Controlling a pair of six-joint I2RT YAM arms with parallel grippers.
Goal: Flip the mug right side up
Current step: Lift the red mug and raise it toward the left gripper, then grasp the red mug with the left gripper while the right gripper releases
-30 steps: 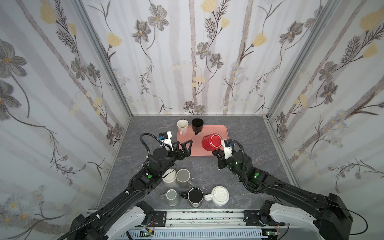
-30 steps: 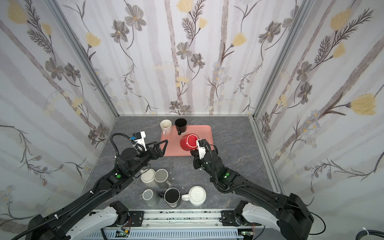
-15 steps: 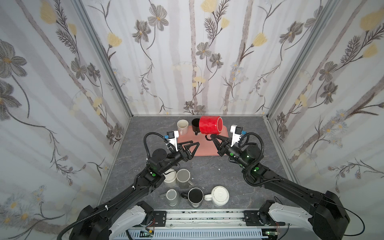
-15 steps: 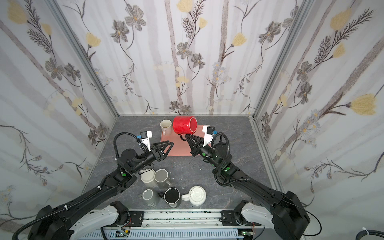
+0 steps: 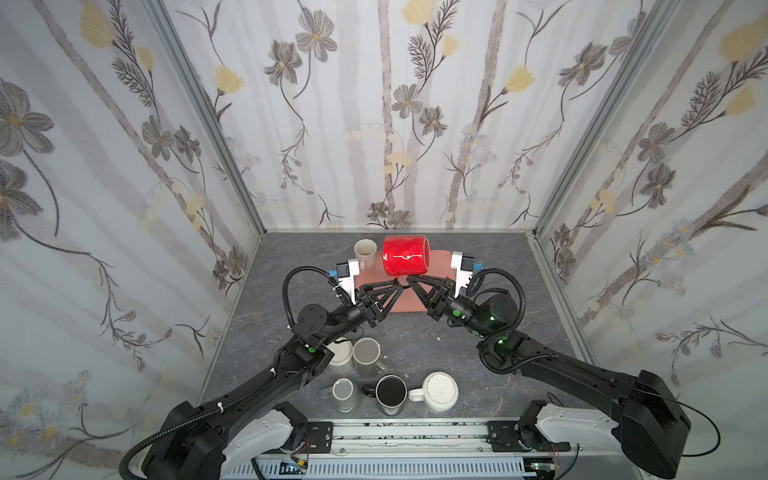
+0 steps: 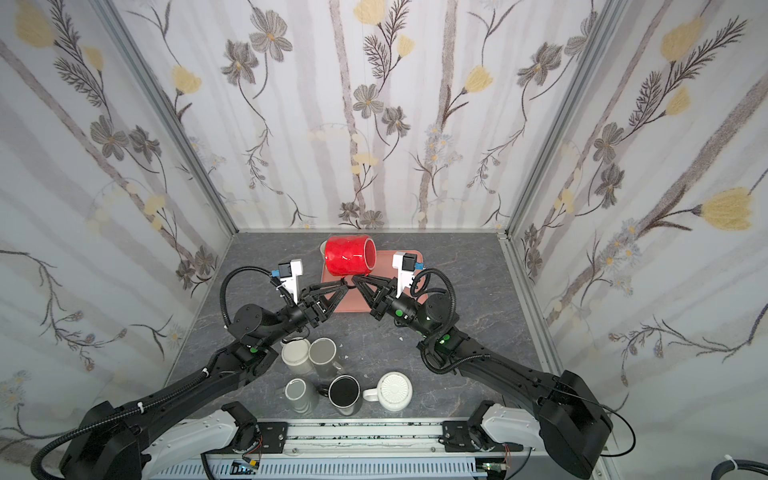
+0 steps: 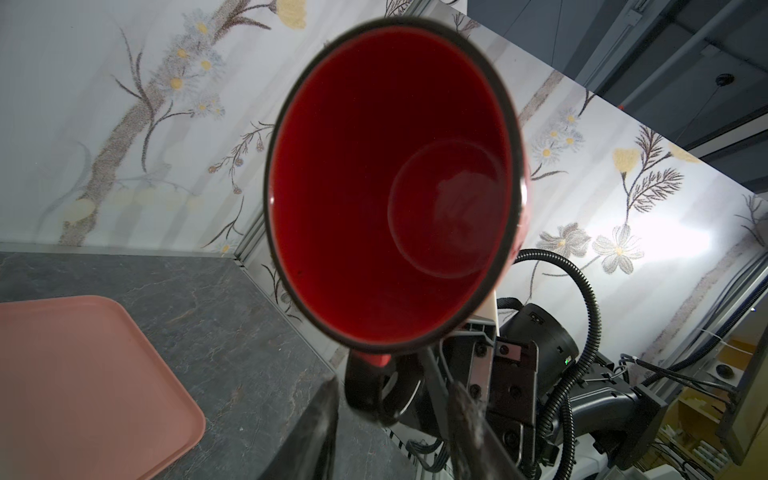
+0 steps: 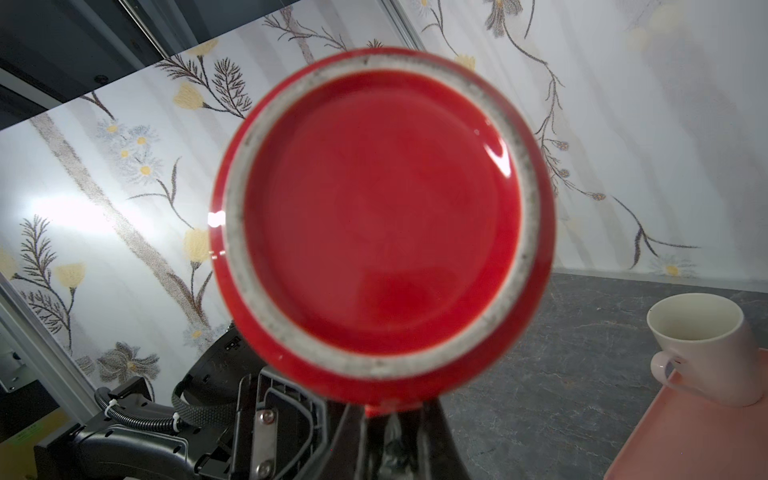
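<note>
Two grippers meet beneath the red mug, which hangs on its side in the air above the pink tray, clear of it and toward the back of the table. The mug's mouth faces the left arm's wrist camera, which looks straight into the glossy inside, and its base, ringed with bare unglazed clay, faces the right arm's camera. The handle points downward. The right gripper is pressed together on that handle, and in the right wrist view a sliver of red sits pinched between its fingers. The left gripper stands half spread, a finger on either side of the handle loop, with a gap visible on at least one side, so I judge it bears no load. The mug looks like glazed ceramic: rigid, slick and fairly heavy for a pinch on the handle alone, so it would tend to swing about that grip and would chip or shatter if dropped. The handle is the surest place to hold, since the loop stops the fingers sliding off. The smooth wall offers little friction, and the rim could be pinched only with one finger inside. A cream mug stands upright on the tray just beside, close enough to be knocked during the turn.
</note>
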